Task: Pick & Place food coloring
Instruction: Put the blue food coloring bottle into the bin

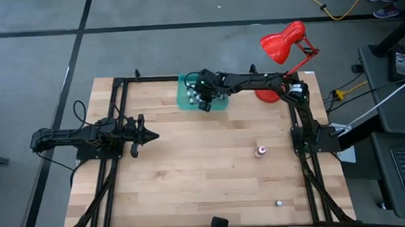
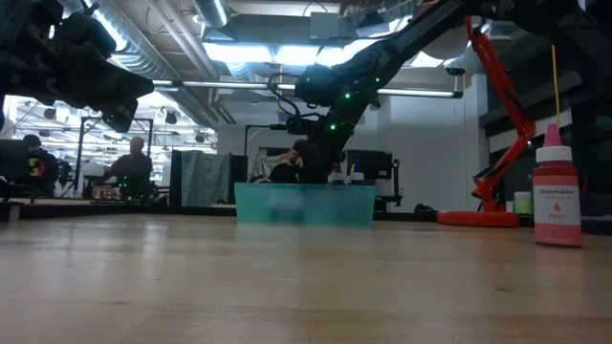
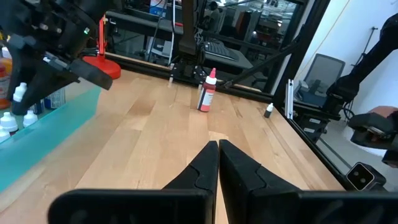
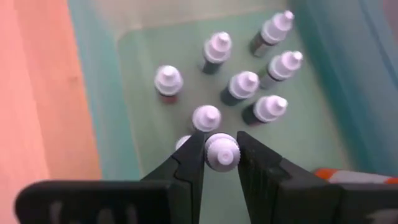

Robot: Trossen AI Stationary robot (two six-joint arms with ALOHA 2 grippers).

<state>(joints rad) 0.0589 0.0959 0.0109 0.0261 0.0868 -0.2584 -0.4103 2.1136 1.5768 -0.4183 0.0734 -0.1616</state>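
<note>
A teal bin point(image 1: 186, 100) stands at the table's far middle, with several small pale-capped food coloring bottles point(image 4: 242, 84) upright on its floor. My right gripper point(image 4: 221, 157) reaches down into the bin point(image 4: 99, 93) and is shut on one bottle's white cap. One taller red bottle point(image 1: 261, 151) stands on the table toward the right, and a tiny bottle point(image 1: 279, 203) stands near the right near corner. My left gripper point(image 1: 151, 136) is shut and hovers over the table's left side, touching nothing. My right gripper pinches a food coloring bottle by its white cap point(image 4: 221, 149), one finger on each side. The fingers point(image 4: 193, 158) come from above, pointing down into the bin. The bottle hangs upright below them; the cap and fingers hide whether its base rests on the bin floor.
A red desk lamp point(image 1: 282, 43) stands on the table's far right part, its base point(image 1: 265, 93) beside the bin. The black frame rails point(image 1: 117, 132) run along the left and right sides. Bare wood lies between the bin and the near edge.
</note>
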